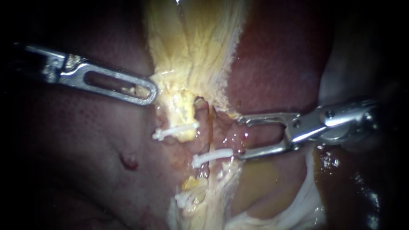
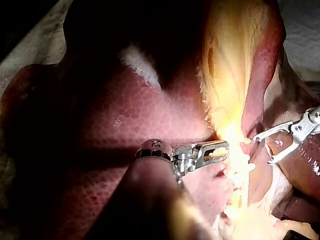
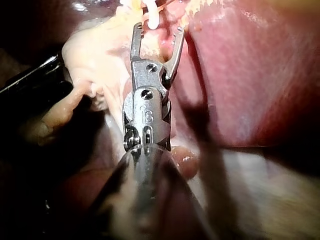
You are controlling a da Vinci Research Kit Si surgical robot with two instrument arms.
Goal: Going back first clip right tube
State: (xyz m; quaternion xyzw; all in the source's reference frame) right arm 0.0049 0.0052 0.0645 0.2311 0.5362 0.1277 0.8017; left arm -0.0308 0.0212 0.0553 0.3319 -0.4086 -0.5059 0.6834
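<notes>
A white clip (image 1: 211, 156) sits across the thin right tube (image 1: 210, 127). My right instrument (image 1: 240, 138) comes in from the right with its jaws open and empty, the lower jaw's tip just off the clip's right end. In the right wrist view the same jaws (image 3: 157, 30) stand apart with the clip (image 3: 152, 17) just ahead of them. A second white clip (image 1: 174, 131) crosses the yellow left tube (image 1: 184, 113). My left instrument (image 1: 149, 93) is shut on the edge of the yellow tissue (image 1: 196, 47) above the tubes; the left wrist view shows its tip (image 2: 220, 149) at that tissue.
Dark red liver (image 1: 277, 64) lies right of the yellow tissue and also to the left (image 1: 85, 140). A third white clip (image 1: 187, 198) shows low on the tubes. Pale membrane (image 1: 306, 200) lies under my right instrument, which also shows in the left wrist view (image 2: 262, 150).
</notes>
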